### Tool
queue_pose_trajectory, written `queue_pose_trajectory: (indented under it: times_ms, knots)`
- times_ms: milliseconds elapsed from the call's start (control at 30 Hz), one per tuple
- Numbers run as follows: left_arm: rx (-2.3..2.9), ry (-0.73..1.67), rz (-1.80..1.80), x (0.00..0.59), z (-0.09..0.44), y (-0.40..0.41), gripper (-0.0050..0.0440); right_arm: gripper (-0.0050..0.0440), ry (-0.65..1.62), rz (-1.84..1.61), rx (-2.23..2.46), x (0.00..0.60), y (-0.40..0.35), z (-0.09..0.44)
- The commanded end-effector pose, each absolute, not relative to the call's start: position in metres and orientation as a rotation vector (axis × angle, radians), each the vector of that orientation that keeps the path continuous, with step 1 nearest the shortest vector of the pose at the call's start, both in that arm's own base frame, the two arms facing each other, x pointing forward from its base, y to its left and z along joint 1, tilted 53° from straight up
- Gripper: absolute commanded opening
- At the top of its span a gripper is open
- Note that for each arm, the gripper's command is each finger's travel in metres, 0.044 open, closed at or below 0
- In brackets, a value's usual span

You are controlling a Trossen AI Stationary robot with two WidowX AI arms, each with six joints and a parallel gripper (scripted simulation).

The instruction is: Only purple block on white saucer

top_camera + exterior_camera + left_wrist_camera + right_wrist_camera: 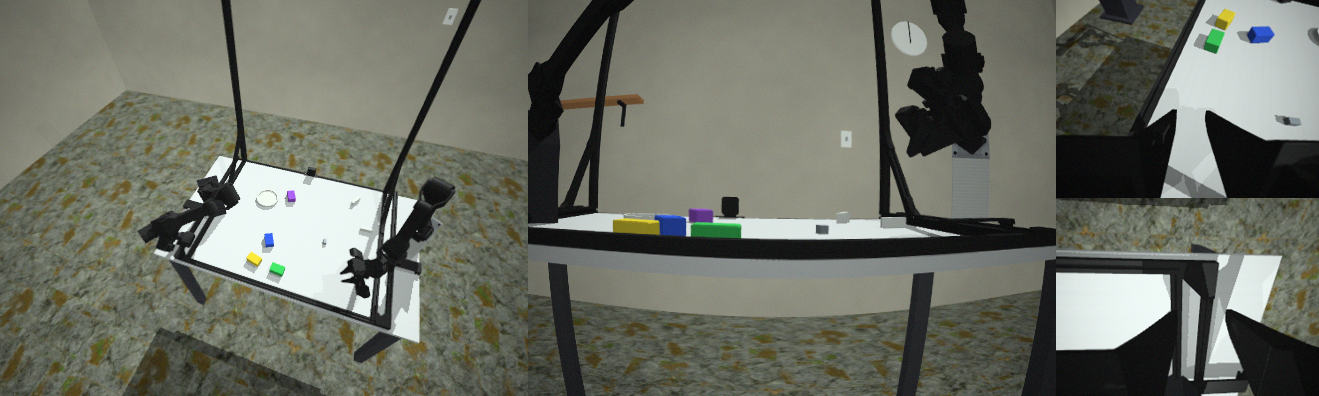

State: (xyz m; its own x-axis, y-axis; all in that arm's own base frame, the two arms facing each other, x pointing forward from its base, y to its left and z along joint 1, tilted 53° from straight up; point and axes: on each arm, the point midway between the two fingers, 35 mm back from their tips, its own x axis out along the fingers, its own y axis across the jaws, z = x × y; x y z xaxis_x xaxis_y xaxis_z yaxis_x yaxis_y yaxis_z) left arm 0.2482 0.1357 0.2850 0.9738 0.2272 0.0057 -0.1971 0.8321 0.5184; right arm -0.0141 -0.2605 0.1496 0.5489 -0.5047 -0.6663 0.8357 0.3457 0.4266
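Note:
The purple block [291, 196] lies on the white table just right of the white saucer [267, 198], apart from it; the saucer is flat and empty. In the exterior view the purple block [701, 215] shows behind the other blocks. My left gripper [357, 275] is open and empty, raised above the table's front right part, far from the purple block; in the left wrist view its fingers frame bare table. My right gripper [150, 232] is open and empty, hanging past the table's left front corner; the right wrist view [1199, 317] shows the frame corner and floor.
A blue block [269, 239], a yellow block [254, 258] and a green block [277, 269] lie near the front edge. A small grey cube [324, 242] and two small white pieces [355, 202] lie on the right. Black frame posts rise at both sides.

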Motion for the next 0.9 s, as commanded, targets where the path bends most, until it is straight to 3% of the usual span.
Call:
queue_pose_trajectory:
  times_ms: [0, 533, 800, 867]
  knots:
    - [0.543, 0.057, 0.225, 0.2482, 0.2850, 0.1357, 0.0140, 0.0194, 0.463, -0.911, 0.828, -0.0141, -0.2605, 0.1496]
    - [0.543, 0.057, 0.225, 0.2482, 0.2850, 0.1357, 0.0140, 0.0194, 0.463, -0.911, 0.828, -0.0141, -0.2605, 0.1496]
    - [0.542, 0.057, 0.223, 0.2485, 0.2850, 0.1352, 0.0332, 0.0386, 0.465, -0.911, 0.826, -0.0144, -0.2607, 0.1492]
    - [0.542, 0.056, 0.222, 0.2488, 0.2849, 0.1348, 0.0380, 0.0400, 0.467, -0.912, 0.825, -0.0146, -0.2609, 0.1488]
